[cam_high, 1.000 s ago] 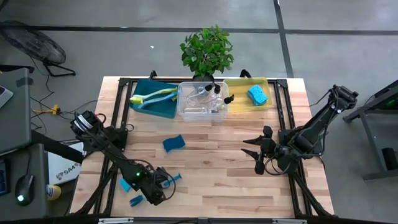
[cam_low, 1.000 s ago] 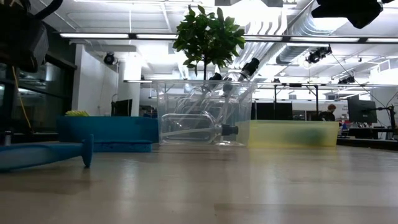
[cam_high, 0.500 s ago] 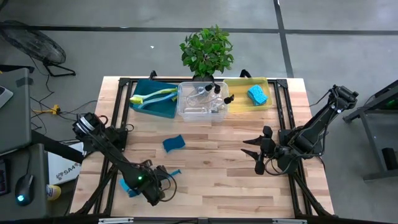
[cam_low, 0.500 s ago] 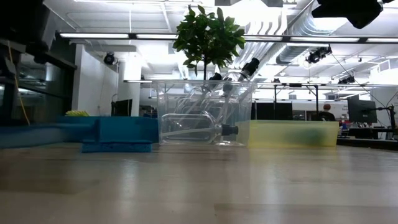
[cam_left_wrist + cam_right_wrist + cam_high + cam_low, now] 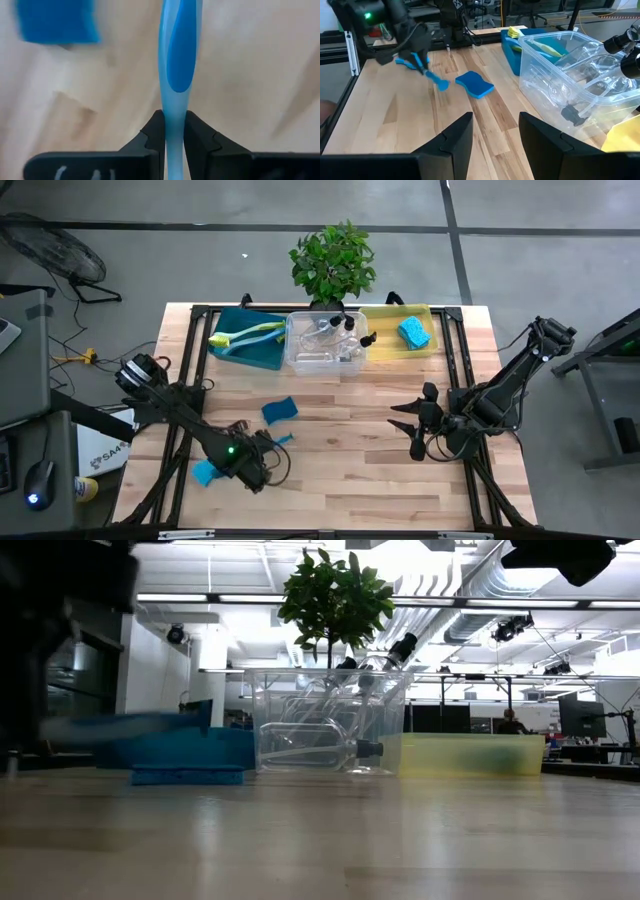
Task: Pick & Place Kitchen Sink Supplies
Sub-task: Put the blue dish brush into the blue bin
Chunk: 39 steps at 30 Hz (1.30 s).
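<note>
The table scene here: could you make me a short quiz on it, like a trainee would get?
1. True or false: the left gripper is shut on the blue dish brush.
2. Which bin holds the clear pump bottles? A. teal bin B. clear bin C. yellow bin
3. Fill in: a loose blue sponge lies on the ____, outside all bins.

Key
1. True: its fingers pinch the brush handle.
2. B. The teal bin holds a yellow-green brush; the yellow bin holds a second sponge.
3. table. The right gripper waits open, empty, at the table's right.
</note>
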Available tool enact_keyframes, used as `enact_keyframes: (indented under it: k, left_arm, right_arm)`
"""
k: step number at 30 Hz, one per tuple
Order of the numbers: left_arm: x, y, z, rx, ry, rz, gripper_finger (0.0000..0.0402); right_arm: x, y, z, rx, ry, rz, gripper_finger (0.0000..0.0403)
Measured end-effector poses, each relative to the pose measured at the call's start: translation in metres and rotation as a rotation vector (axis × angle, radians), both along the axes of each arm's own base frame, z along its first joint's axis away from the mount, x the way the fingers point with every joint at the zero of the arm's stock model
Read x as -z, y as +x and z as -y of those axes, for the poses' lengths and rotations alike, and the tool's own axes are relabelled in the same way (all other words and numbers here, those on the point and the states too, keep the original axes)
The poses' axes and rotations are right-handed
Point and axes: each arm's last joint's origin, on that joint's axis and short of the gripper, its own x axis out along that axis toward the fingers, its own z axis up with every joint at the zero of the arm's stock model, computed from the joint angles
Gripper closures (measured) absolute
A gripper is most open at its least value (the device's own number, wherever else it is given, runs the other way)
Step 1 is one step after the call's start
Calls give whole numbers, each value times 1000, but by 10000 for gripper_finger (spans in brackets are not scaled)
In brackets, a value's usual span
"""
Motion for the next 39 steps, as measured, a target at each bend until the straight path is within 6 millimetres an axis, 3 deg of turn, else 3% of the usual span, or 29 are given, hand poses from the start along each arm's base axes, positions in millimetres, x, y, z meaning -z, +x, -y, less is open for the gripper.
enact_keyframes:
  k: [9, 16, 21, 30, 39]
  left_arm:
    - [-55, -26, -44, -56, 141, 54, 363]
    - [-95, -54, -91, -123, 278, 94, 363]
    - [-114, -63, -128, -136, 357, 121, 363]
    - [-129, -64, -200, -157, 436, 47, 363]
    - [-132, -56, -263, -107, 387, 73, 363]
  right_arm:
    - [0, 0, 0, -1, -7, -5, 249]
    - [1, 0, 1, 7, -15, -4, 249]
    - [1, -1, 1, 18, -23, -2, 249]
    - [1, -1, 1, 22, -22, 0, 249]
    - [1, -1, 1, 22, -22, 0, 249]
